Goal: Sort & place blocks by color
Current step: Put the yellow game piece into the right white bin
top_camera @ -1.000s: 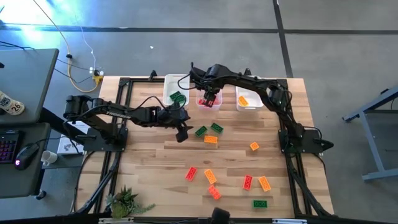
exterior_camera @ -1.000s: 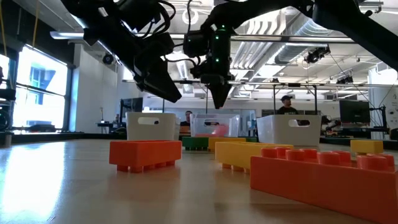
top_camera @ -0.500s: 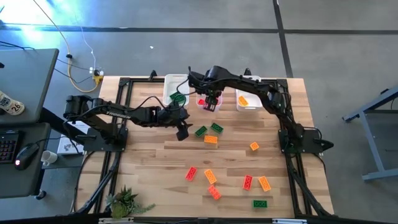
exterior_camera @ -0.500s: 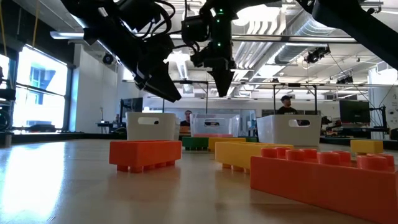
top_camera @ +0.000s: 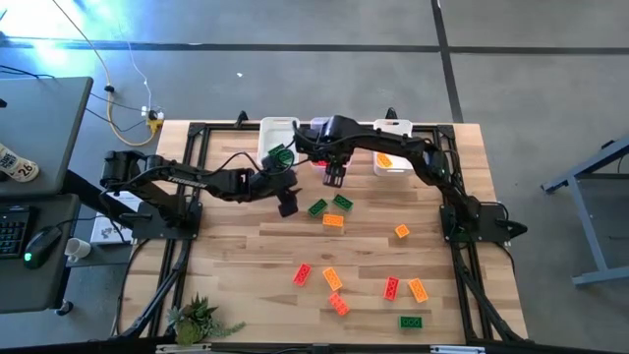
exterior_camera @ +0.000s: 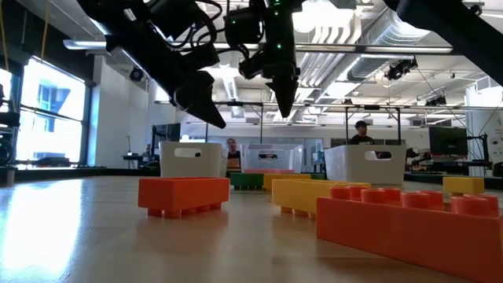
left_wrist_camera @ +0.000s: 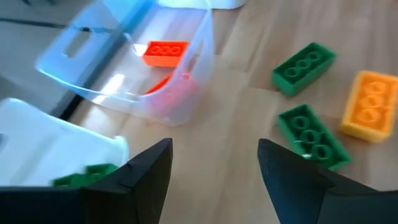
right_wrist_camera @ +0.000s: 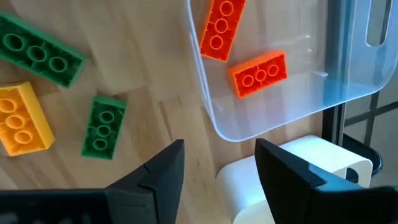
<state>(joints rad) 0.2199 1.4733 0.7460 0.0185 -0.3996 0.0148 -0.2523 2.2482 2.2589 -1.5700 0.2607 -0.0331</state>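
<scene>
Above the bench (top_camera: 246, 265), the right gripper (top_camera: 333, 175) hangs beside the clear middle bin (right_wrist_camera: 292, 81), jaws parted and empty; two red blocks (right_wrist_camera: 258, 73) lie inside, apparently sorted there by colour. The left gripper (top_camera: 287, 206) waits nearby, jaws wide and holding nothing (green blocks (top_camera: 316, 207) sit just beyond it). Other blocks (top_camera: 332, 278) remain scattered across the near boards, unsorted.

Green, red and orange studded blocks (top_camera: 332, 220) flat, scattered across the table
</scene>
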